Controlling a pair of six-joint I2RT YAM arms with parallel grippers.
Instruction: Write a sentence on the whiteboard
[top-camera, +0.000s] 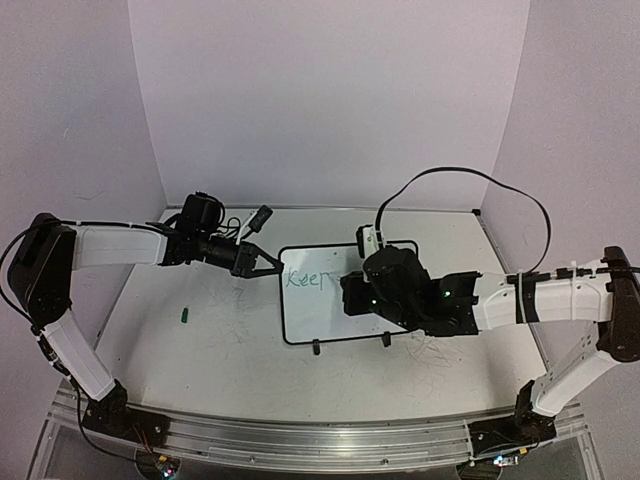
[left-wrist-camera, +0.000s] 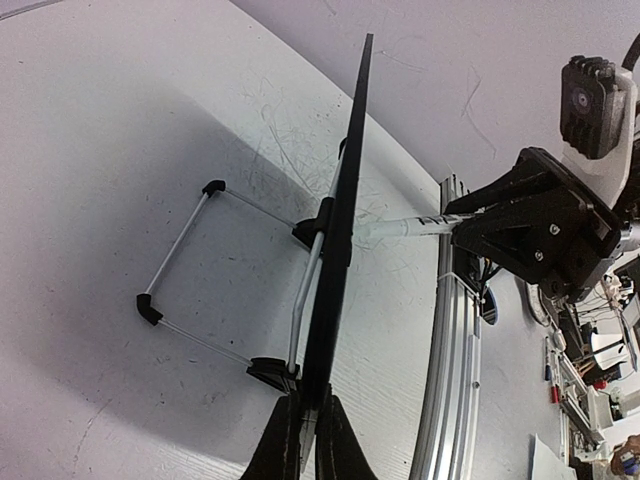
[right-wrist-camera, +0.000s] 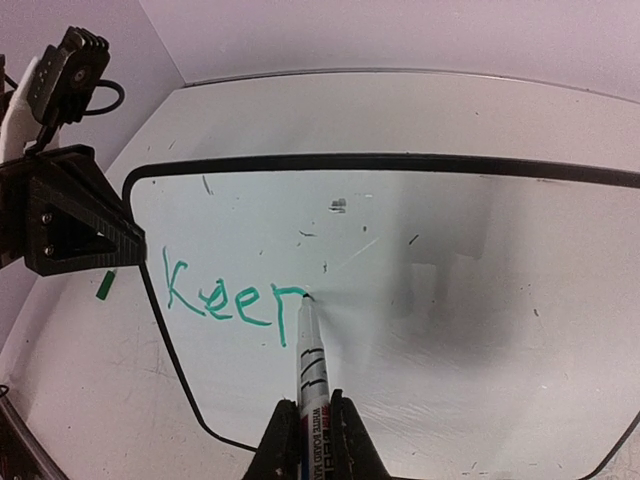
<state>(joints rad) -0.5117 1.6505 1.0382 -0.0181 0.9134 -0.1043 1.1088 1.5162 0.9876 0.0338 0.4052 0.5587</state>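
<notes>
Only "Keep" of the sentence (right-wrist-camera: 232, 298) is on the whiteboard (right-wrist-camera: 450, 260), most still unwritten; the right gripper (right-wrist-camera: 312, 425) clamps the marker (right-wrist-camera: 309, 350) at the p, the left gripper (left-wrist-camera: 308, 430) pinches the left rim.

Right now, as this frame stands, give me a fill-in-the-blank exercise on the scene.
1. The green writing on the whiteboard reads ____.
2. The right gripper is shut on a ____.
3. The left gripper is shut on the whiteboard's ____ edge.
Missing words: Keep; marker; left.
</notes>
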